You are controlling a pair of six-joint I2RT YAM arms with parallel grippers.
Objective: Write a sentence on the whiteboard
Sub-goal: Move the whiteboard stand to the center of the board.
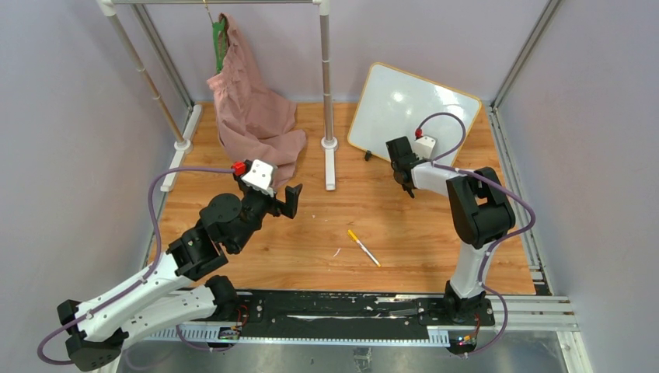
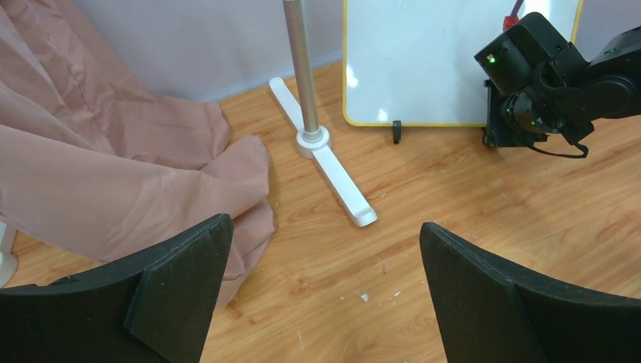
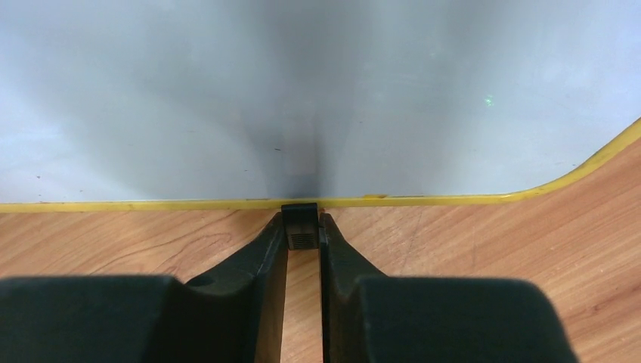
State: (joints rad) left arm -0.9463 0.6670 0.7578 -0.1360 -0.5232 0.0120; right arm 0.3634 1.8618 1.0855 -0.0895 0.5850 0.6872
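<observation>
The whiteboard stands tilted at the back right, a glossy white face in a yellow frame; its face is plain white and no sentence is in view. My right gripper is low at the board's bottom edge. In the right wrist view the board fills the top, and my right gripper is shut on its small black foot. The board's other foot rests on the table. My left gripper hovers mid-table; its jaws stand wide open and hold nothing.
A yellow marker lies on the wooden table between the arms. A pink garment hangs from a rack and pools on the table at the back left. The rack's pole and white base stand just left of the board.
</observation>
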